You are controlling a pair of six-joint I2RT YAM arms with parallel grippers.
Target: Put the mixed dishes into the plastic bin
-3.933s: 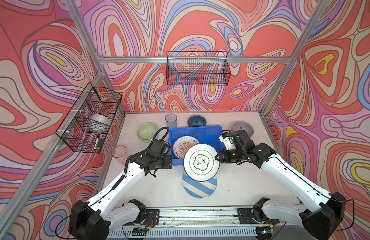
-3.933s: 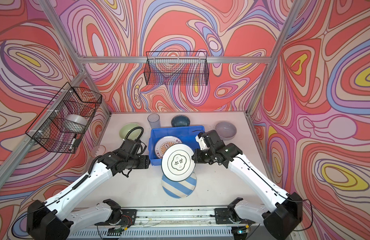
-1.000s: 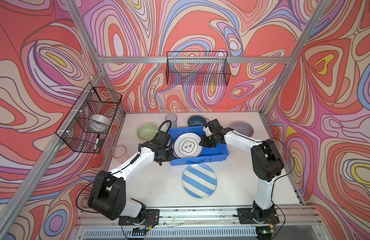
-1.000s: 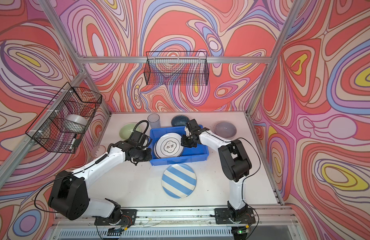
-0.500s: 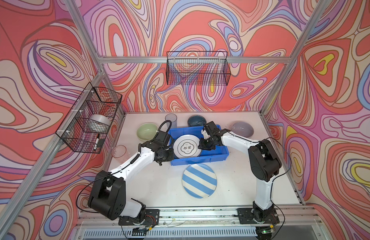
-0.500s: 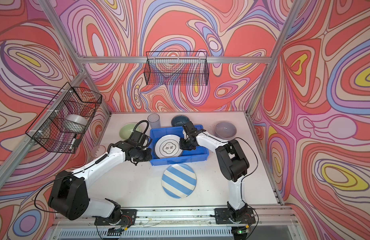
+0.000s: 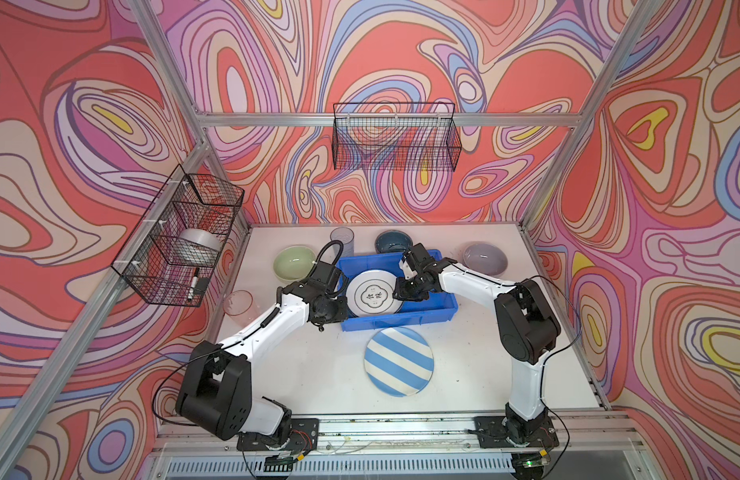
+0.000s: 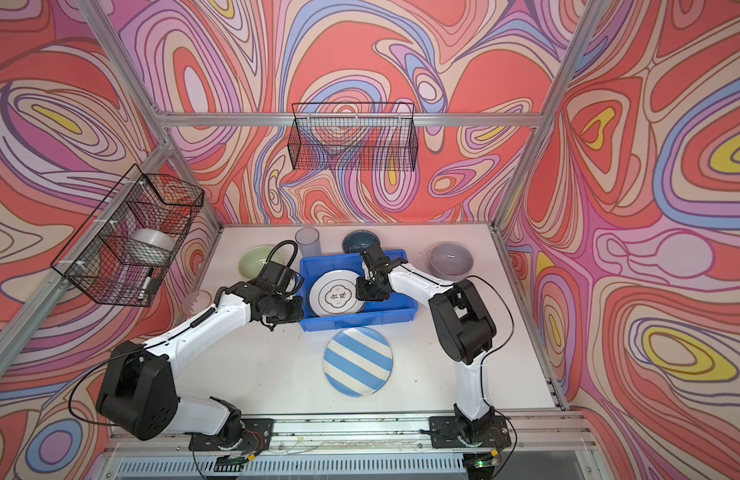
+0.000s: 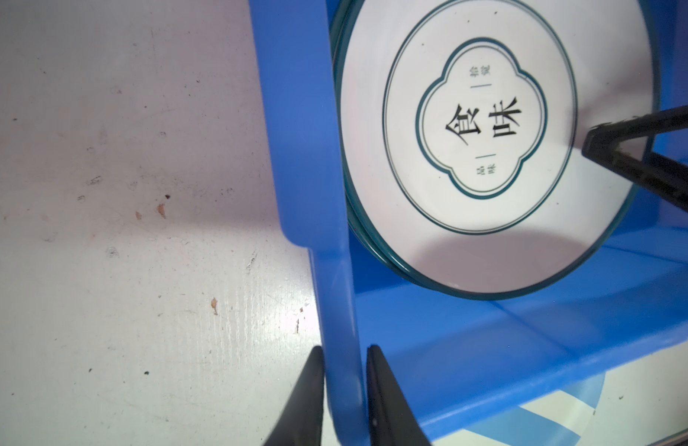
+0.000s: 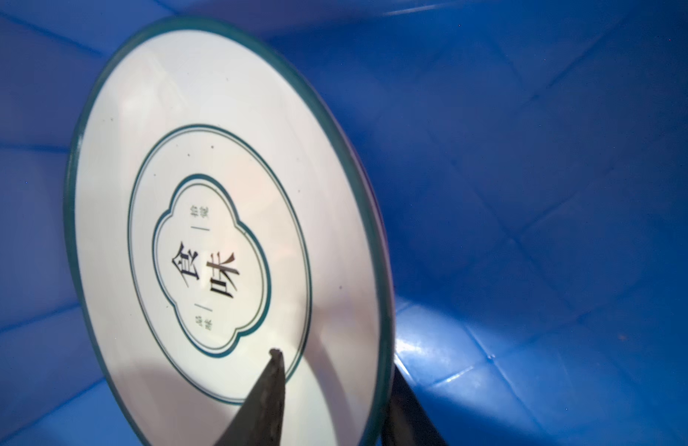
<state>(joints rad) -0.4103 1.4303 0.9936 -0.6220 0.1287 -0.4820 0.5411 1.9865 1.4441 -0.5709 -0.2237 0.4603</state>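
One blue bin [image 7: 401, 322] holds a white lettered plate [image 7: 374, 296]; a striped plate [image 7: 398, 360] rests just outside its front wall. The left gripper [image 9: 345, 351] pinches the bin's side wall; the right gripper [image 10: 334, 359] straddles the white plate's rim, jaws parted.

Plate [image 9: 489, 146], white with a teal rim: two large black characters, 食味, stand within its central teal quatrefoil, flanked by small teal pairs, one reading 品味, the other too small to read.
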